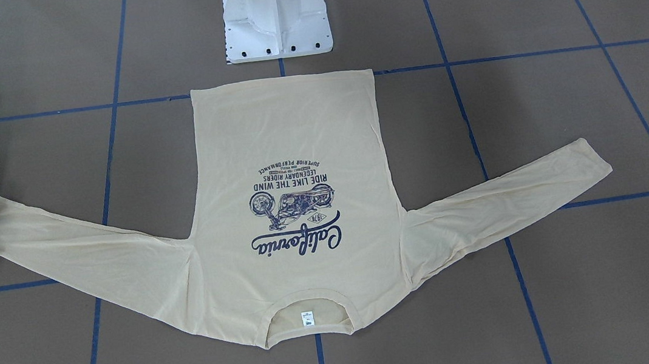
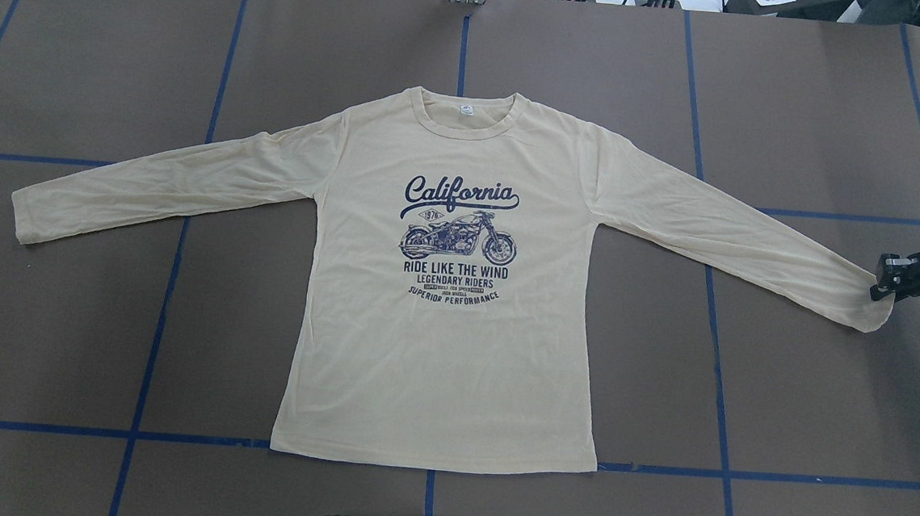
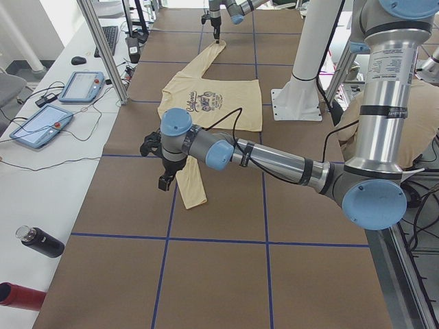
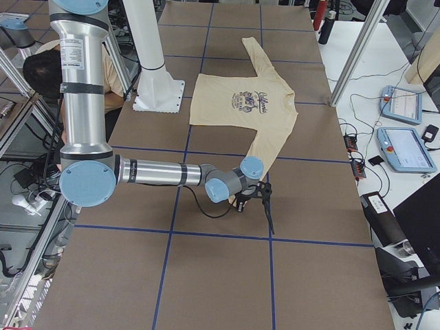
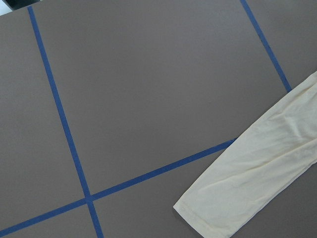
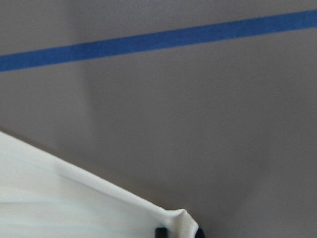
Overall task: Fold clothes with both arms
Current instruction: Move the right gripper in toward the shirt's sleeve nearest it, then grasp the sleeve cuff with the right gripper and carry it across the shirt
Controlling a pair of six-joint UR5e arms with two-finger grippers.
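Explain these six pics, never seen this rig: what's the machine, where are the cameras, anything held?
A robot: a left arm and a right arm of metal tube on one white pedestal, each ending in two fingers. Two pictures look down on the table, one from behind the robot, one facing it; two look along it from its ends; two come from wrist cameras. On the table lies one cream long-sleeved T-shirt, flat, print up, sleeves spread. The right fingers are at one cuff; the right wrist picture shows its corner bunched against them, so they seem to pinch it. The left fingers hover by the other cuff, which lies flat; open or shut, I cannot tell.
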